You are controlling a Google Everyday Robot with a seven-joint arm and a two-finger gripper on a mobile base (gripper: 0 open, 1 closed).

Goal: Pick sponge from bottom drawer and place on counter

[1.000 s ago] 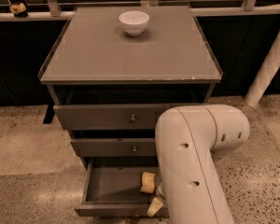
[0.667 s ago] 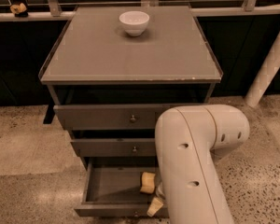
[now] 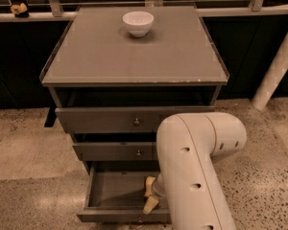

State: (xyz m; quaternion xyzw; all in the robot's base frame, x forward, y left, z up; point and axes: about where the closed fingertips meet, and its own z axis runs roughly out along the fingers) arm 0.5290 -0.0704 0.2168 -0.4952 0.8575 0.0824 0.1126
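Observation:
The bottom drawer is pulled out, showing its grey floor. My white arm reaches down into its right part. At the arm's end is the gripper, inside the drawer, with its fingers spread apart and only one of them, yellowish, visible. The yellowish sponge shows in the drawer; the drawer's right side is hidden behind the arm. Above the three drawers lies the counter, a flat grey-brown top.
A white bowl stands at the back middle of the counter. The two upper drawers are closed. A white post leans at the right. A railing runs behind the cabinet, and speckled floor surrounds it.

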